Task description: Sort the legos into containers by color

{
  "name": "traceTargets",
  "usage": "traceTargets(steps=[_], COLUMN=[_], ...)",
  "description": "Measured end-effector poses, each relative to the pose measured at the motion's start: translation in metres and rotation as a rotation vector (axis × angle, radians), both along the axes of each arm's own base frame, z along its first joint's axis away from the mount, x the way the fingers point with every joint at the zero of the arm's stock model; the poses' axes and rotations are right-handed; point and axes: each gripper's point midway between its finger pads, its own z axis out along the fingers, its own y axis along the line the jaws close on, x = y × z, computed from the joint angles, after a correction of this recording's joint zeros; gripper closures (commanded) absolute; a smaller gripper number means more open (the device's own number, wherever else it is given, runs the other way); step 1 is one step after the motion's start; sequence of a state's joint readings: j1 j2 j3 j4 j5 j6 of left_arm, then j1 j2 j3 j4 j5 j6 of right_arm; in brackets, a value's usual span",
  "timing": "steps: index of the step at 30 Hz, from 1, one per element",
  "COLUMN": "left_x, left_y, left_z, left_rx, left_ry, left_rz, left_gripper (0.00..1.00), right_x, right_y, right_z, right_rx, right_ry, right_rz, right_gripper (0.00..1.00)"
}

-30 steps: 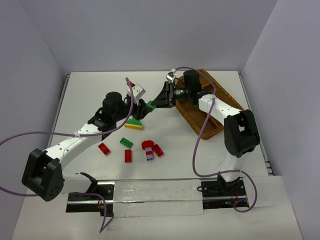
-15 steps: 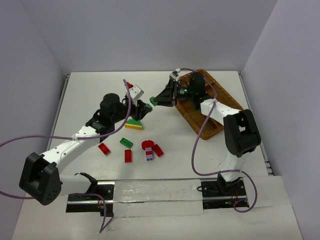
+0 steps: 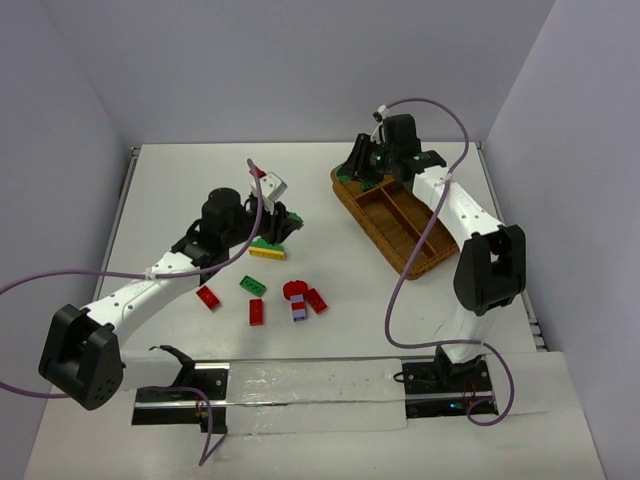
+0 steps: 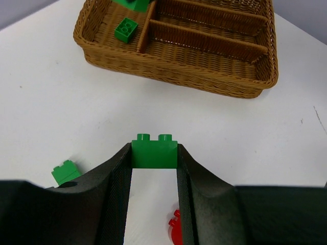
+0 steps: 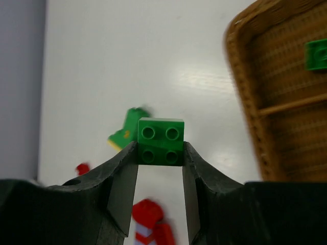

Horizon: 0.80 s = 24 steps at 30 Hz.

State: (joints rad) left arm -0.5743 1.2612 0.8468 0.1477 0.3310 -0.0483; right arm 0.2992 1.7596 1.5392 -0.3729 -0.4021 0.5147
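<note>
My left gripper (image 3: 287, 222) is shut on a small green lego (image 4: 155, 151) and holds it above the table, left of the wicker tray (image 3: 425, 262). My right gripper (image 3: 363, 172) is shut on a green four-stud lego (image 5: 160, 141) and hangs at the tray's far-left end. In the left wrist view the tray (image 4: 219, 84) shows one green lego (image 4: 124, 29) in its short end section. The long sections look empty. A green-on-yellow stack (image 3: 266, 248), a green lego (image 3: 253, 285), red legos (image 3: 256, 312) and a lilac-white one (image 3: 298, 312) lie on the table.
A red lego (image 3: 208, 297) lies furthest left. A round red piece (image 3: 295, 289) and another red lego (image 3: 317, 300) sit by the lilac-white one. The green-on-yellow stack (image 4: 65, 172) lies beside my left fingers. The arms' cables loop over the table.
My right gripper has carried its green lego from the middle of the table back and right to the tray's far-left end. My left arm has shifted only slightly, still holding its green lego.
</note>
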Motion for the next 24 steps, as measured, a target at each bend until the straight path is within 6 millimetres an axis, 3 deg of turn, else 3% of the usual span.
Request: traceTargets(steps=[3,7,12,15,18,21,24], left_x=[0.005,0.031,0.066,0.084,0.103,0.122,0.133], left_y=[-0.002,-0.009,-0.023,-0.038,-0.060,-0.078,-0.086], left_z=[0.000,0.014,0.032,0.025,0.017,0.008,-0.008], left_rx=[-0.003,-0.017,-0.021,0.012,0.035,0.043,0.061], left_ry=[0.041,0.101,0.154,0.199,0.252,0.291,0.324], left_rz=[0.024,0.101,0.202,0.250,0.288,0.322,0.364], left_gripper=[1.00,1.00,1.00,1.00,1.00,1.00,1.00], right_x=[0.020,0.058,0.095,0.113,0.126,0.130,0.135], right_y=[-0.026,-0.053,-0.082,-0.095,-0.104,-0.111,-0.114], right_z=[-0.006,-0.015,-0.047,-0.065,-0.080,-0.090,-0.095], right_rx=[-0.135,-0.243,-0.323,-0.353,-0.370,-0.377,-0.376], right_ry=[-0.027,-0.050,-0.001,0.030,0.052,0.074,0.084], right_rz=[-0.091,-0.183,-0.257,-0.285,-0.303,-0.313,-0.314], right_gripper=[1.00,1.00,0.92,0.86,0.72,0.33,0.18])
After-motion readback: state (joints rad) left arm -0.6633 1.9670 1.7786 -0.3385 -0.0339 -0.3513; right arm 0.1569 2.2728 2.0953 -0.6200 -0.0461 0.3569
